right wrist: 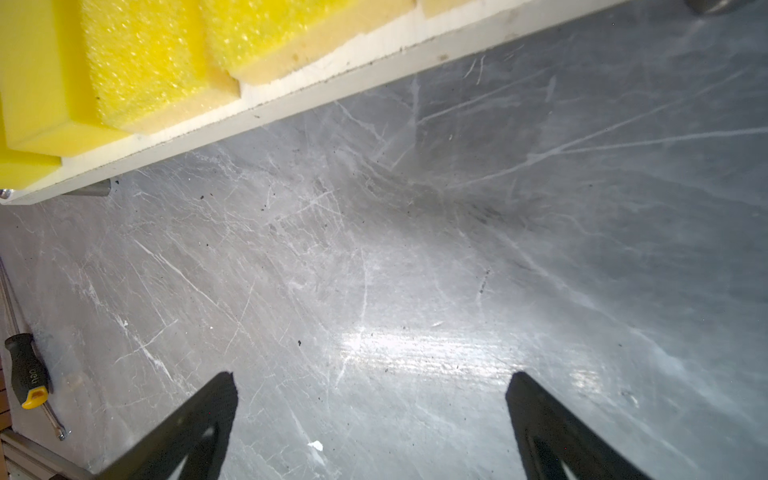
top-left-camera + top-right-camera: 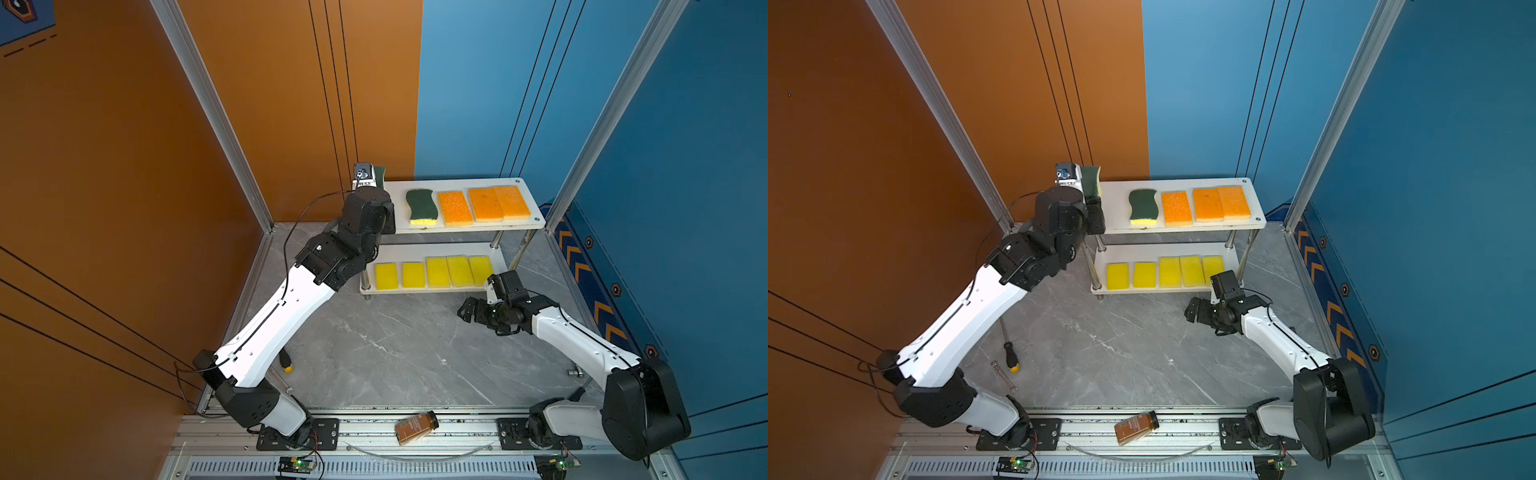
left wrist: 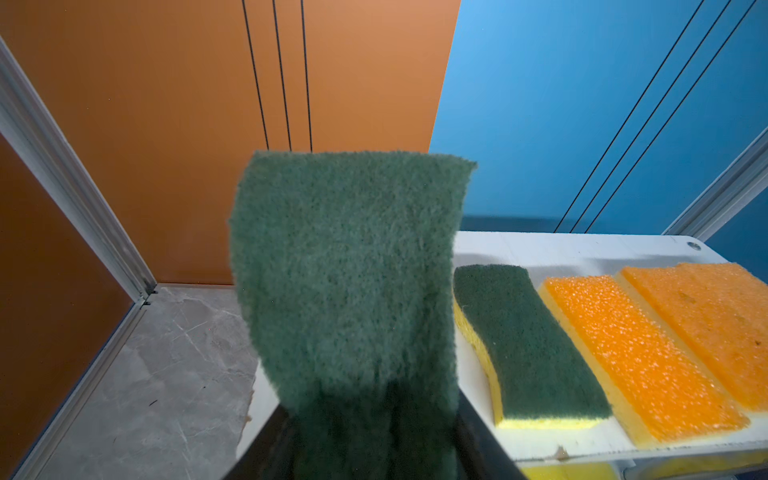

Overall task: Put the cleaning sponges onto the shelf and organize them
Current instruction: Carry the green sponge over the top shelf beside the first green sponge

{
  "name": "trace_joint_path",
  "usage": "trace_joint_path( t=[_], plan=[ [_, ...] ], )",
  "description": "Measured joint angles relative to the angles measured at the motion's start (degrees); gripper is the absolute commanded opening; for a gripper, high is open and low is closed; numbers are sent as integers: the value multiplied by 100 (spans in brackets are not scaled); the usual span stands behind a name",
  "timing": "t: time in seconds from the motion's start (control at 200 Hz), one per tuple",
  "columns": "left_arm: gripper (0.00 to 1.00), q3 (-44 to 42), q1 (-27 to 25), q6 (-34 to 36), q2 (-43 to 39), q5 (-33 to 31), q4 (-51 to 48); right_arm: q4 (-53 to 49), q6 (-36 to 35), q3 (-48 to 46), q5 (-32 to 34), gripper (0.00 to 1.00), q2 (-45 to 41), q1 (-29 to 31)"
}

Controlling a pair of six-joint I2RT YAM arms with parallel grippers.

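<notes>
Now left fingers [image 3: 482, 449] clamp a wavy green-topped foam sponge [image 3: 349, 270] upright beside the white two-tier shelf [image 3: 561, 249]; right fingers [image 1: 199, 428] stand apart.

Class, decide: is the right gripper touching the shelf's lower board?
Apart. In the right wrist view, bare grey table separates the open right gripper from the shelf.

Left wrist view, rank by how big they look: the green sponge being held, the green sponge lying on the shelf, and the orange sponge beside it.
1. held green sponge: largest, because it is nearest the lens.
2 and 3. orange sponge and lying green sponge: they look about alike, so unranked.
</notes>
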Motion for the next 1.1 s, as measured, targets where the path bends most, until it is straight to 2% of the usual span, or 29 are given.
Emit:
trace_joint_path(
  t=[0.175, 0.421, 0.631, 1.102],
  plan=[
    [48, 225, 254, -118, 417, 490, -7, 0, 83, -83, 15, 100, -24, 33],
    [48, 221, 415, -332, 656, 772, -50, 4, 103, -116, 15, 100, -39, 33],
    [53, 125, 433, -507, 656, 796, -48, 111, 103, -149, 13, 100, -37, 33],
    [54, -55, 442, -697, 656, 791, -37, 256, 125, -216, 13, 100, -33, 59]
  ],
)
